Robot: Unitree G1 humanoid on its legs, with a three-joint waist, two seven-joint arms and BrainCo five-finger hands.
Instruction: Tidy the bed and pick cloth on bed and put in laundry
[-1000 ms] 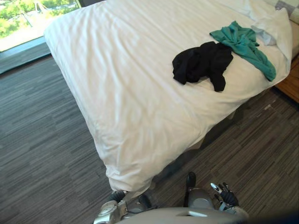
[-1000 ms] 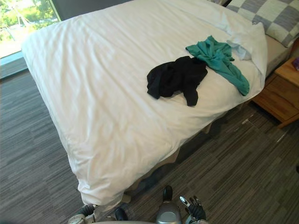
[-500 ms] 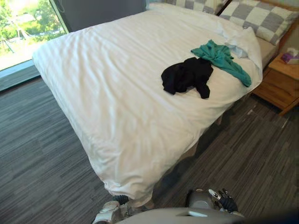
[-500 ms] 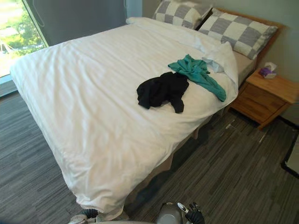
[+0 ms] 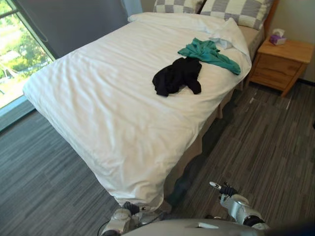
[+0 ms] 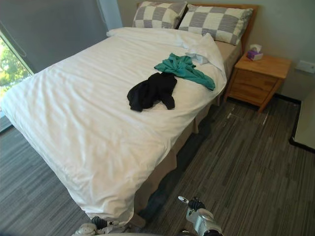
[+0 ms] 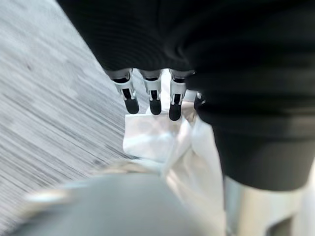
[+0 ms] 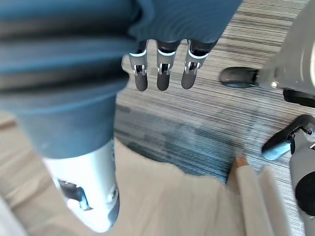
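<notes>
Grey striped carpet (image 5: 275, 132) runs round a wide bed (image 5: 113, 118) under a white duvet, with a window (image 5: 17, 54) on the robot's left and a wooden nightstand (image 6: 258, 73) past the bed's far right corner, a tissue box (image 6: 254, 51) standing on it. Compared with a second ago the whole view has swung upward (the camera has moved, not the things), so two checked pillows (image 6: 216, 22) at the head of the bed and the nightstand now show in full, where before only parts of them were seen. The two clothes keep their earlier arrangement on the far right part of the duvet: the black cloth (image 5: 177, 76) lies crumpled nearer the middle, and the teal cloth (image 5: 209, 51) lies just beyond it toward the pillows, the two touching at one edge, with a folded-back corner of the duvet beside the teal one. Neither is held. The left hand (image 7: 152, 98) hangs low at the near corner of the bed, its fingers straight and empty just beside the white duvet that drapes down there; whether the tips touch it cannot be told. The right hand (image 8: 162, 69) hangs over the carpet beside the bed's beige base, fingers likewise straight and holding nothing, well apart from both clothes.
</notes>
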